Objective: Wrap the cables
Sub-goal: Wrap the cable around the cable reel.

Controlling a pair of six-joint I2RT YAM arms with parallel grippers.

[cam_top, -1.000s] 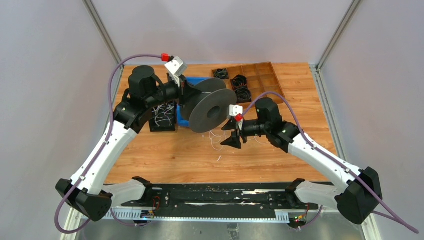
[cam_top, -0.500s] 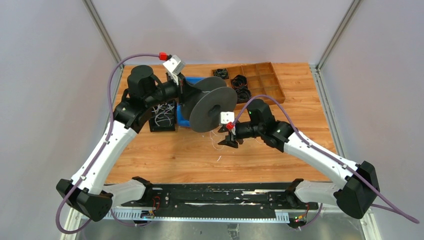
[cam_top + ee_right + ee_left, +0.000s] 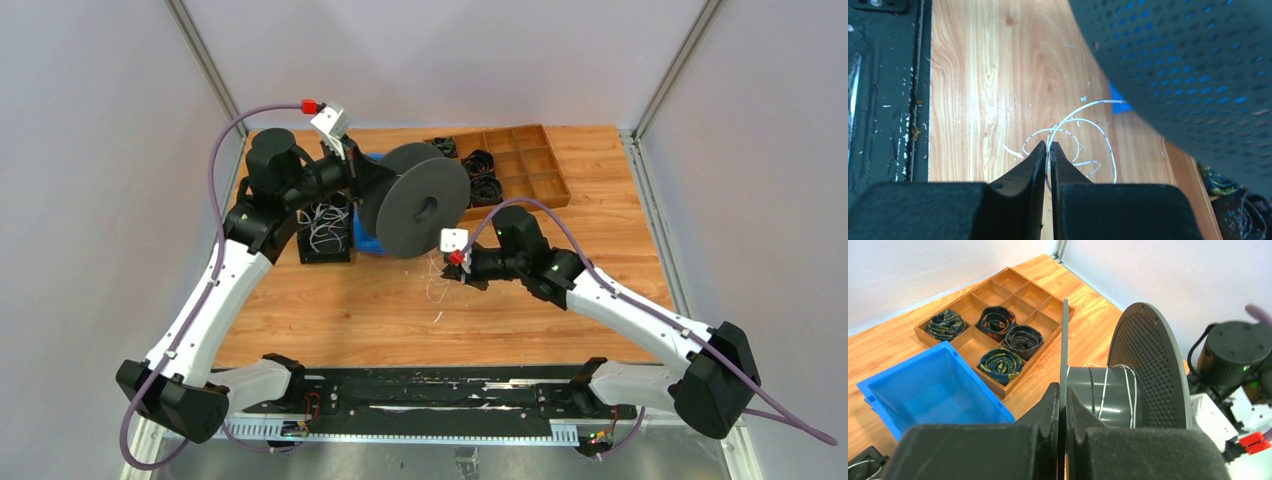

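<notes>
Newly snapped shut, right pincer pinches the cables — left pincer (closed tight) clamps the spool by its flange.

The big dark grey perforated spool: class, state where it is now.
Top view, centre-back: the spool sits in the left gripper above the blue plastic bin, left of the wooden compartment tray.

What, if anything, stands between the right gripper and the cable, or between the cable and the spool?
Nothing visible: the right gripper is closed on the cable, and only open space separates it from the spool in the left gripper.
</notes>
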